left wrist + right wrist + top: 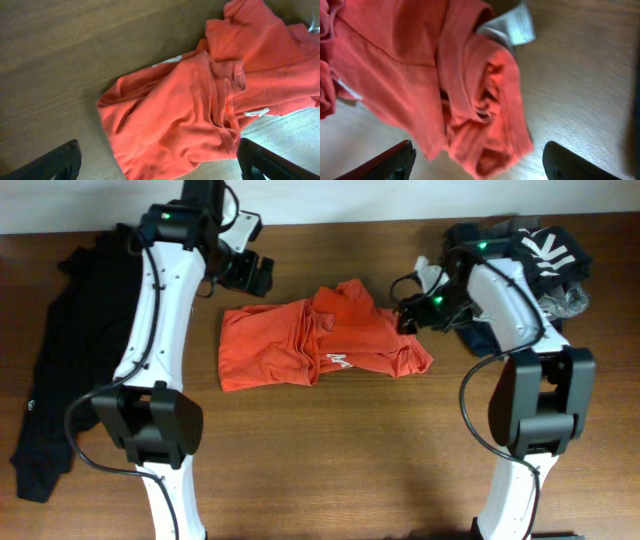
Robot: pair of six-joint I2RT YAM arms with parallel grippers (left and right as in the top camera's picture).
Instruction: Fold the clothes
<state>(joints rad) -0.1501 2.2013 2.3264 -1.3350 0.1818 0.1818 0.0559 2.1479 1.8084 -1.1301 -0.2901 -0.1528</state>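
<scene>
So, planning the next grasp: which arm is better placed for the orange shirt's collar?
Probably right: the right gripper hovers open at the orange T-shirt's collar and white label; the left gripper is off the far corner.

The left arm [160,290] and right arm [512,298] wore white shells between black joint housings [150,425]; black cables [75,430] looped beside them; a green light [166,217] glowed on each; the left end effector [158,147] had black fingers [55,162].

The T-shirt [320,340] is bunched in the middle of the table [330,460]. A long garment [55,370] is laid along the left edge, and a pile of clothes [545,255] at the far right. The left gripper [250,275] is held just beyond the T-shirt's far side, the right gripper [411,314] at its right end.
</scene>
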